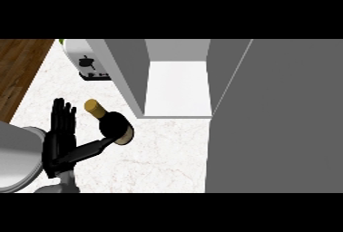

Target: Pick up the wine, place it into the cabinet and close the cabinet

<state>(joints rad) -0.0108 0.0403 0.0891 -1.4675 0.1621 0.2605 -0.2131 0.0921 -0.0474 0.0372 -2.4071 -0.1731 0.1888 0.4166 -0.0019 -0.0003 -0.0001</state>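
The wine bottle (112, 124) is dark with a tan cork end pointing up-left, and it sits on the pale marble counter (167, 154) just left of the cabinet. My left hand (60, 136) is beside it on the left, fingers straight and pointing up, open; its thumb reaches right and meets the bottle's lower end. The cabinet (178, 88) stands open, showing a white inner shelf with nothing on it. Its grey door (275, 118) is swung out and fills the right side of the view. My right hand does not show.
A white toaster (87, 63) stands at the back left, next to the cabinet's left wall (127, 72). The counter's left edge drops to a brown wooden floor (17, 72). My grey left forearm (17, 158) enters at the lower left.
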